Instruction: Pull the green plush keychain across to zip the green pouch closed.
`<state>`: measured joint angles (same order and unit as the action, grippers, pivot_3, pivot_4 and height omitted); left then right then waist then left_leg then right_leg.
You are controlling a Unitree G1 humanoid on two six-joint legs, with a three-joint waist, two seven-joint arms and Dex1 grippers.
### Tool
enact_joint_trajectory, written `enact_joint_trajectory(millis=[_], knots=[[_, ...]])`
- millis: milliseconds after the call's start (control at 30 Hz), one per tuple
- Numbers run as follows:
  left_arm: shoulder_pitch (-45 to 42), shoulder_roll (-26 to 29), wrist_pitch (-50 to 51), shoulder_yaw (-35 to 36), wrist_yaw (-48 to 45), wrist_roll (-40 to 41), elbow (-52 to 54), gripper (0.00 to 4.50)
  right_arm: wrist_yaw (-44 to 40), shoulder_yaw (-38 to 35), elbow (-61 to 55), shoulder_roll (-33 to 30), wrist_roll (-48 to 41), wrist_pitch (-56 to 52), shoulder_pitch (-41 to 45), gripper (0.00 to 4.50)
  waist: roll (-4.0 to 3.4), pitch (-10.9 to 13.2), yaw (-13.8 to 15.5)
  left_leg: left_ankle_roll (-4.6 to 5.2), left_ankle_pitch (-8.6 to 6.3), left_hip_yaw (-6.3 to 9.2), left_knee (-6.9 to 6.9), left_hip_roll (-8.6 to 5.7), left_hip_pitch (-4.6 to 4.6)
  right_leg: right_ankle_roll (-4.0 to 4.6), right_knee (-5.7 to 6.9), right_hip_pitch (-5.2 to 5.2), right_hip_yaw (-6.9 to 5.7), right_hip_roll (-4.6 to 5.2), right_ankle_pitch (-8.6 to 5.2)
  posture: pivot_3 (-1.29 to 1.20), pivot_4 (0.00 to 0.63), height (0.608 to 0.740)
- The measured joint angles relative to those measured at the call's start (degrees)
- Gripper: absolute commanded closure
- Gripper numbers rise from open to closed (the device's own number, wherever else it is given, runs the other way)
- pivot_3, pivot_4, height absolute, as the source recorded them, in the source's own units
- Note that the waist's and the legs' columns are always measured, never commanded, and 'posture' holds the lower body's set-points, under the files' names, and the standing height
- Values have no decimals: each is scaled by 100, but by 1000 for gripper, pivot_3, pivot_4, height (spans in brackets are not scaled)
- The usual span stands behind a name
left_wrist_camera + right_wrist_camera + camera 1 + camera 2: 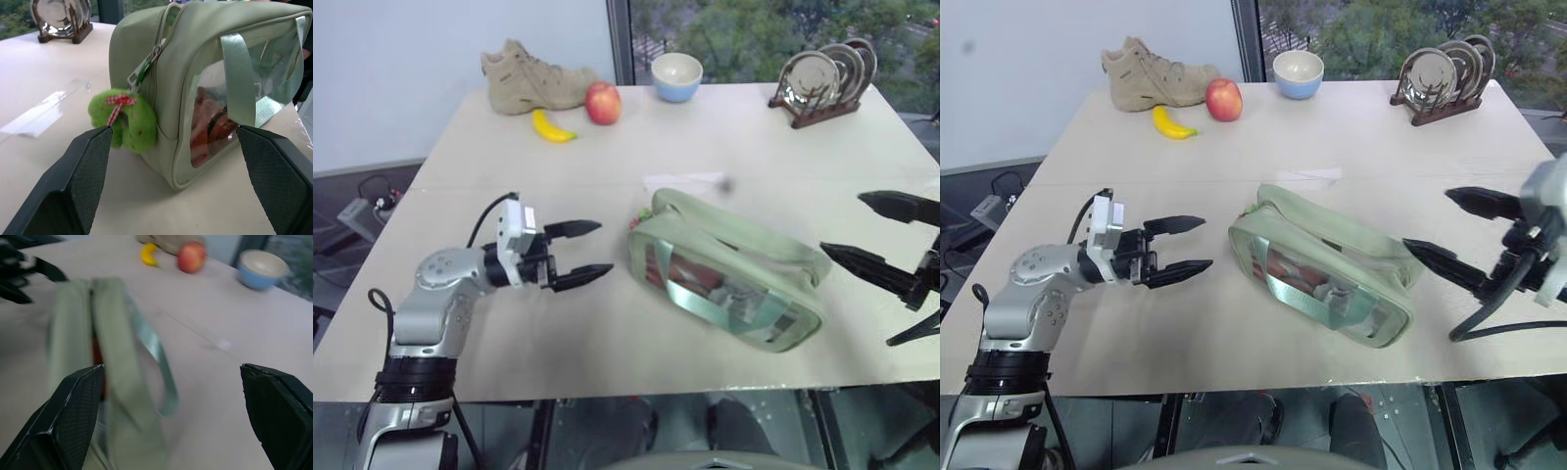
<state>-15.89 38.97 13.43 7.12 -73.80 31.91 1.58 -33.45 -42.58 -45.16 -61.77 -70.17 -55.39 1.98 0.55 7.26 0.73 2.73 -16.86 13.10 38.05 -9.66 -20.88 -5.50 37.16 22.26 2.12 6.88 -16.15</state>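
Pouch [195, 44]: pale sage green w/ clear window, mint straps, reddish stuff inside. Keychain [128, 121]: bright green plush, red/white gingham bow. Apple [603, 103] red, banana [551, 128] yellow, bowl [676, 76] blue/cream inside, boot [533, 78] tan.

The green pouch [112, 382] is smeared by blur in the right wrist view. Its contents [210, 132] show only as reddish shapes behind the window.

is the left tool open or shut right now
Open: the left tool has its black fingers spread apart, empty, just short of the green pouch.
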Motion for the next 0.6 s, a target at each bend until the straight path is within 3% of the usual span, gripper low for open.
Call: enact_joint_trajectory(millis=[100, 267, 433, 600], knots=[[11, 13, -23, -57, -193, -2, -86, 232, 556, 1071, -326, -131, -736, 174, 799, 0, 3, 6, -6, 1, 0, 4, -4, 2, -3, 0, -10, 0, -7, 0, 0, 0, 150, 740], [-6, 16, -85, -56, -306, -21, -275, 232, 1205, 2788, -381, 27, -889, 190, 1861, 0, 17, 18, 8, 3, -2, 10, 0, 1, -15, 0, -21, 2, -17, 1, 0, 0, 150, 740], [2, 25, -147, -51, -344, -21, -280, 232, 1335, 3698, -89, 131, -360, 60, 2084, 0, 20, 20, 7, 5, -3, 16, 1, -2, -22, 0, -23, 9, -27, 2, 0, 0, 150, 740], [91, 33, -155, -39, -324, -20, -267, 232, 1005, 3957, -25, 144, 231, 82, 2025, 0, 20, 20, -16, 5, -2, 12, 4, -1, -28, 0, -12, 20, -25, 2, 1, 0, 150, 740]])
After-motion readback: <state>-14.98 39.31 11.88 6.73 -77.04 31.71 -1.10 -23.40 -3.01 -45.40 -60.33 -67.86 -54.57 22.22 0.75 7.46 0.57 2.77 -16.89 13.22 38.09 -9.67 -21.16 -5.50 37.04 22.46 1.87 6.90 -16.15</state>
